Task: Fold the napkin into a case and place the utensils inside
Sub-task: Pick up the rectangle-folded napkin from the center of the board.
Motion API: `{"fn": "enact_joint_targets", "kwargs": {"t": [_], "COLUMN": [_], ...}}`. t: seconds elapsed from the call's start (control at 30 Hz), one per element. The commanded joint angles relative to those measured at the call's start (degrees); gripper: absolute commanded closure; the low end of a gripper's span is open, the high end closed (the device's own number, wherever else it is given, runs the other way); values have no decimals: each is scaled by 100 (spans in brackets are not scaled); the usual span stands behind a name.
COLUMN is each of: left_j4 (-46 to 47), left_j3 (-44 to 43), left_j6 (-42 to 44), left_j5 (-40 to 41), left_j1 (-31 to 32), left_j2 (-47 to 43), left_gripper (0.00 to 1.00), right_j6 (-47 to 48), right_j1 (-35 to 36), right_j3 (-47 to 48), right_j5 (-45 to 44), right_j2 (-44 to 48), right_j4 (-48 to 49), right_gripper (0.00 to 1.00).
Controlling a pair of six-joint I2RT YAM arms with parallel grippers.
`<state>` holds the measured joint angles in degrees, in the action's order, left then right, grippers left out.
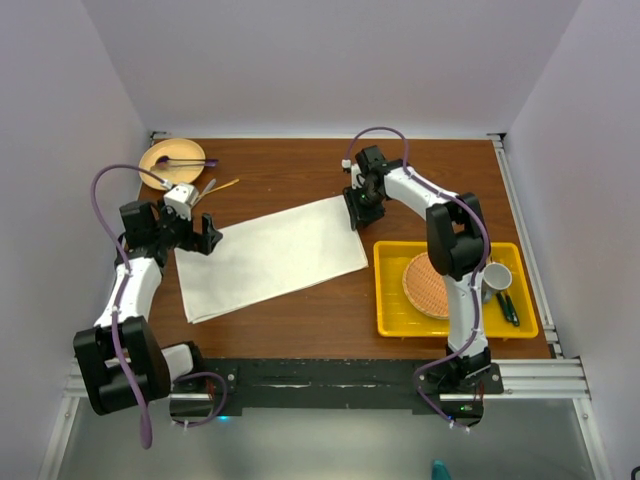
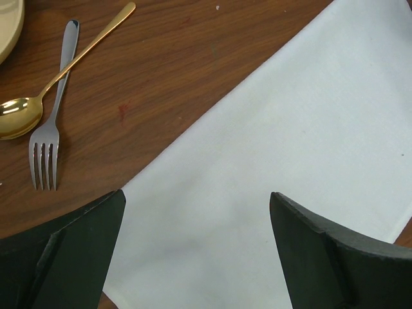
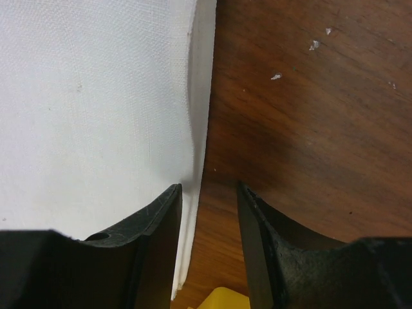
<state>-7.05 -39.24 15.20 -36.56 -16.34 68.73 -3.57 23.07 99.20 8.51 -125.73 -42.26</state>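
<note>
One napkin [image 3: 96, 109] edge lies inside the right gripper [image 3: 209, 199].

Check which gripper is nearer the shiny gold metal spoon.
Left. The left gripper is over the left end of the cream-white cloth napkin, close to the gold spoon; the right gripper is at its right edge, across the cloth.

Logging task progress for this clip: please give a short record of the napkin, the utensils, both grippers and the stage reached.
napkin: napkin lies flat as a wide rectangle, not yet a case
utensils: gold spoon and silver fork lie crossed on bare wood near the tan plate, off the napkin
left gripper: left gripper open, above the napkin's left end
right gripper: right gripper open, astride the napkin's right edge
tray: yellow tray holds the woven mat
stage: utensils not yet inside
</note>
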Motion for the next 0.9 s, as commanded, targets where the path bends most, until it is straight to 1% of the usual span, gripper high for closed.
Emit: {"fn": "enact_joint_targets", "kwargs": {"t": [0.0,0.23,0.4,0.47,0.53,0.57,0.63,0.67,0.8,0.87], "left_j4": [98,134,160,160,169,177,178,195,230,248], "left_j3": [119,154,163,180,180,180,180,180,180,163], "left_j6": [53,-17,-79,-96,-114,-114,-114,-105,-149,-149], "left_j5": [43,263,368,403,465,491,562,588,641,667], "left_j1": [8,8,17,8,17,8,17,17,8,17], "left_j2": [-184,-184,-211,-228,-237,-246,-246,-255,-237,-237], "left_gripper": [0,0,0,0,0,0,0,0,0,0], "right_j6": [94,59,67,76,76,67,85,94,138,199], "right_j1": [-4,145,312,321,330,338,330,330,154,-21], "right_j3": [29,-32,-67,-94,-76,-67,2,64,591,1100], "right_j5": [106,247,-15,-86,-87,-78,-69,-113,-341,-385], "right_j2": [-39,-92,-118,-162,-241,-259,-285,-294,-390,-513], "right_j4": [-28,60,86,69,25,7,-28,-28,-107,-299], "right_gripper": [56,58,61,69,74,84,98,100,100,100]}}
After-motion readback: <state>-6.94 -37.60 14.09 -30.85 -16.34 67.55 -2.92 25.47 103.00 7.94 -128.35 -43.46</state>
